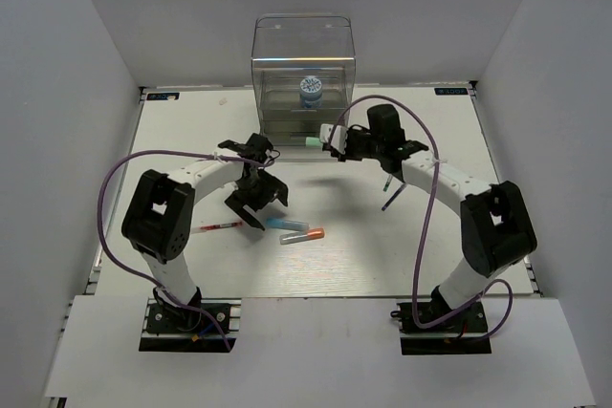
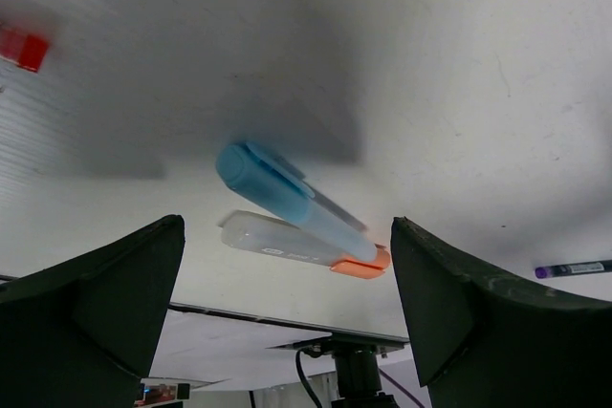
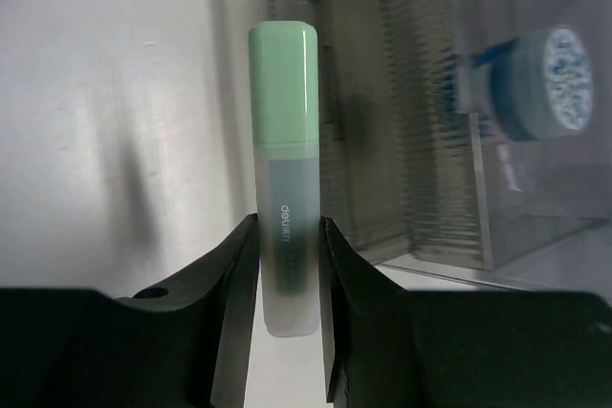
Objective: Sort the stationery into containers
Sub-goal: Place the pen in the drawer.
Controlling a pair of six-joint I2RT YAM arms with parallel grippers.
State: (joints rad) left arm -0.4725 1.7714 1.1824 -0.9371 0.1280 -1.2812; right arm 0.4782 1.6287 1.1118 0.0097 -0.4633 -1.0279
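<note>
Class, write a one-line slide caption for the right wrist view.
Right pincer grips a pale-green marker beside the clear drawer unit, which holds a blue-and-white tub.

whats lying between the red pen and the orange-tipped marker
Top view: the light-blue marker, right beside the grey orange-tipped marker, below the open left gripper.
</note>
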